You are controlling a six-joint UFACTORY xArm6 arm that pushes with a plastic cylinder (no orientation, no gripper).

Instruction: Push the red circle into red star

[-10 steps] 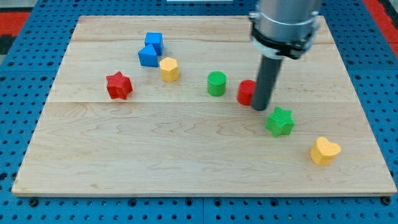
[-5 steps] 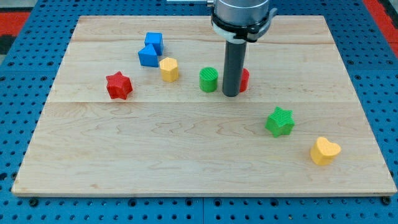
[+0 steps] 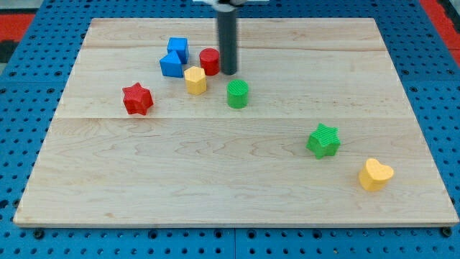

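The red circle (image 3: 209, 61) stands toward the view's top, just right of the blue blocks and above the yellow block. My tip (image 3: 228, 73) is right against the red circle's right side. The red star (image 3: 137, 98) lies at the view's left, well left of and below the red circle. The yellow block (image 3: 195, 79) sits between the red circle and the red star.
Two blue blocks (image 3: 174, 57) touch each other left of the red circle. A green circle (image 3: 238, 94) stands below my tip. A green star (image 3: 323, 140) and a yellow heart (image 3: 376, 174) lie at the view's lower right. The wooden board (image 3: 215, 187) bears all of them.
My tip has moved left and toward the view's top, pushing the red circle from right of the green circle to beside the blue blocks. The green circle shifted slightly.
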